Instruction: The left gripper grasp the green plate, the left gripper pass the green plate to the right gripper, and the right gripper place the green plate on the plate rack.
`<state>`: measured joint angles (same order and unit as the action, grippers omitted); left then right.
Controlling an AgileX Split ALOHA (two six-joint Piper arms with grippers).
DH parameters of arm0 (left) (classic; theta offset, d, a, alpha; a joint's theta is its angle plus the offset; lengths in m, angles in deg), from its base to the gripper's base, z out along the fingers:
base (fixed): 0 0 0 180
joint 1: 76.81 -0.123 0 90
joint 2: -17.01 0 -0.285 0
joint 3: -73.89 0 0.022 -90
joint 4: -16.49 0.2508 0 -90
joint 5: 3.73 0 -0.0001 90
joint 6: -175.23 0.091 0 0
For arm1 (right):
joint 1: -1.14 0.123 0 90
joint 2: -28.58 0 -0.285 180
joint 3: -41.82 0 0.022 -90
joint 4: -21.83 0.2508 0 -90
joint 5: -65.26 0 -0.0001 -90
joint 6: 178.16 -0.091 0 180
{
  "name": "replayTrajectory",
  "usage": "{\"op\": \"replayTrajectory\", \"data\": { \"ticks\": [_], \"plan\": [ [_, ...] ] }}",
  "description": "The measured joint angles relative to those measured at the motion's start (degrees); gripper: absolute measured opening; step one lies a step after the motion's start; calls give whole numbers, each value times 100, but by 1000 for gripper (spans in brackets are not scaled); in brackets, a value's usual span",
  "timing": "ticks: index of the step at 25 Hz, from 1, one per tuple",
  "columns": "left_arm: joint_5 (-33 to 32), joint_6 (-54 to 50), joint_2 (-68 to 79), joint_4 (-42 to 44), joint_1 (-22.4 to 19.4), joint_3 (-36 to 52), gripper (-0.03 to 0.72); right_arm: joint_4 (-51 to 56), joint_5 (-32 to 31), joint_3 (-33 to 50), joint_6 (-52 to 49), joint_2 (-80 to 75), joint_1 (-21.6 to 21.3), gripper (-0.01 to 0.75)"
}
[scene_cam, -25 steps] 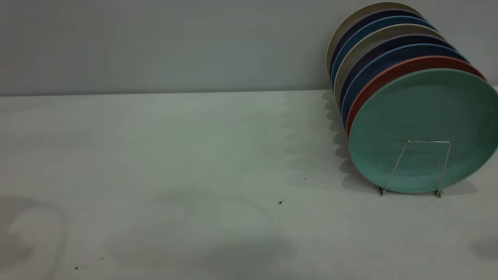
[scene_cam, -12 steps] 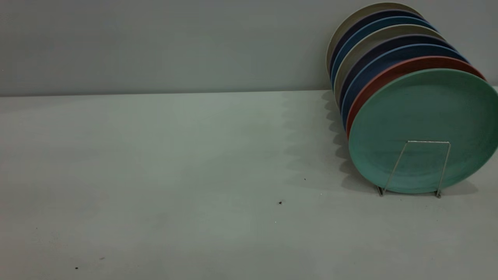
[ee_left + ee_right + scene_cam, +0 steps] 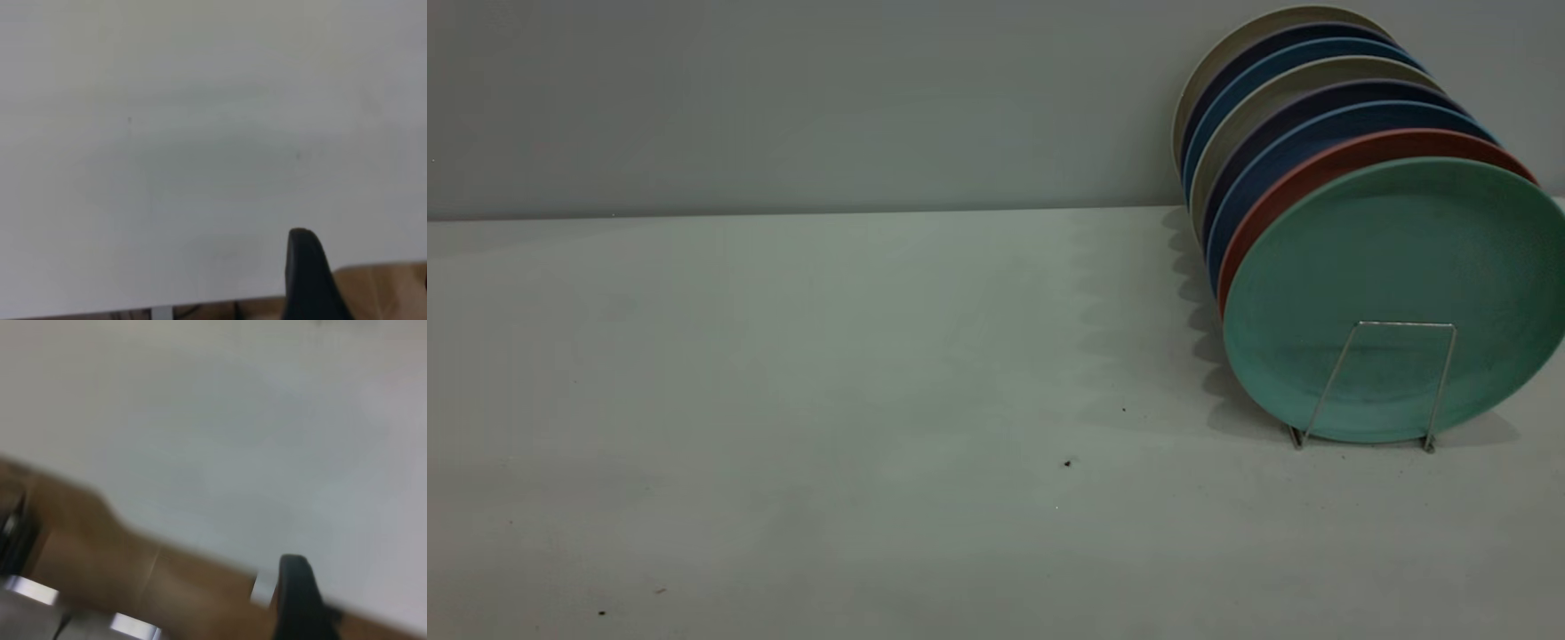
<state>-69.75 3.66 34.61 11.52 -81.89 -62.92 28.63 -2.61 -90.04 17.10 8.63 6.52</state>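
Observation:
The green plate point(image 3: 1396, 258) stands upright at the front of a row of plates in the plate rack point(image 3: 1405, 324), at the table's right. A silver wire loop of the rack crosses the plate's lower face. Neither gripper shows in the exterior view. A black part of my left gripper point(image 3: 308, 273) shows in the left wrist view, over the bare white table near its edge. A black part of my right gripper point(image 3: 297, 597) shows in the right wrist view, also over the table's edge. Neither holds anything that I can see.
Behind the green plate stand a salmon-pink plate point(image 3: 1325, 164), blue plates point(image 3: 1280, 142) and beige plates point(image 3: 1232, 53). The white table point(image 3: 827, 356) runs to the left, with a grey wall behind. Brown floor point(image 3: 100, 547) lies beyond the table's edge.
The dark shadows on the table's front left and front middle have faded away. The plates and the rack have not moved.

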Motion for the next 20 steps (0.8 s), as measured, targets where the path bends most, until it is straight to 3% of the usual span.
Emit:
{"op": "replayTrajectory", "data": {
  "ticks": [4, 10, 20],
  "plan": [
    [109, 197, -360, 0, 209, 545, 446, -318, 200, 162, -60, 591, 41, 468],
    [103, 201, -730, 1, 535, 601, 446, -547, 252, 167, -362, 772, 41, 461],
    [103, -213, -773, 28, 535, 611, 446, -680, 254, 174, -704, 772, 41, 461]
  ]
}}
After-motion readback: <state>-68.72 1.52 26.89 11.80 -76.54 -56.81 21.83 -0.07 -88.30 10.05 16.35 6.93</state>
